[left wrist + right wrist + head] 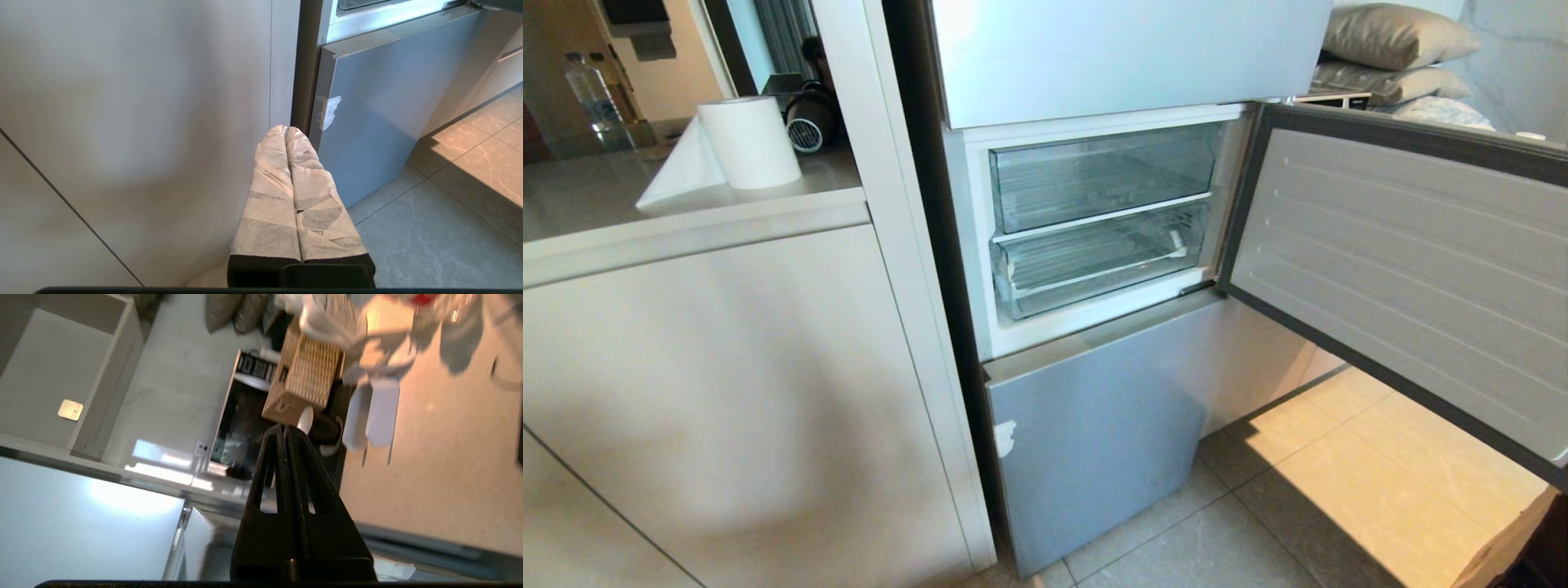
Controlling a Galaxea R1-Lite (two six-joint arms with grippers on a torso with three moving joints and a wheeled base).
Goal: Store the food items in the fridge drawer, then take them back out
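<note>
The fridge's middle door (1405,269) is being held wide open to the right in the head view, and two clear plastic drawers are being shown stacked inside the compartment. The upper drawer (1103,175) is being seen pushed in, and the lower drawer (1094,261), just beneath it, is also being kept closed; which of the two is the fridge drawer of the task cannot be told with certainty from here, and no food is being made out inside either. Neither arm is being shown in the head view. The left gripper (286,130) is being held low, near the floor tiles (429,228), with its paper-wrapped fingers (271,196) pressed together on nothing; it is being pointed at the seam between the white cabinet panel (135,122) and the grey lower fridge door (376,106), well below the drawers. The right gripper (284,428) is being shown with its black fingers (273,477) closed flat against each other, empty, and turned away from the fridge toward a wicker basket (310,371) and a black cup on a white saucer (327,433) on a counter. A blurred red patch (423,298) at the edge of that view is possibly one of the food items, well apart from the right gripper. A paper towel roll (747,143) is being seen standing on the counter left of the fridge.
</note>
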